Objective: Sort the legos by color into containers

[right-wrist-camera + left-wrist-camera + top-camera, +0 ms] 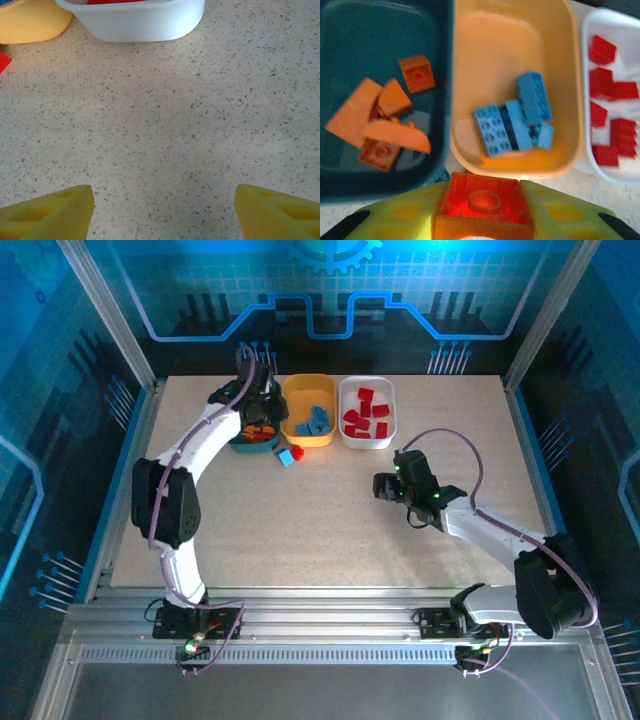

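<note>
Orange brick pinched in the left hand hangs by the near rims where teal tub meets yellow tub; its fellow orange legos lie ahead-left, in the teal. Right hand gapes empty over the bench.

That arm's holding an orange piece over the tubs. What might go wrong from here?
1. The left gripper holds the orange brick near the wall between the teal tub and the yellow tub; released here, it might land in the wrong one.
2. The loose blue brick and red brick lie close to the tubs, so picking them may nudge a tub.
</note>
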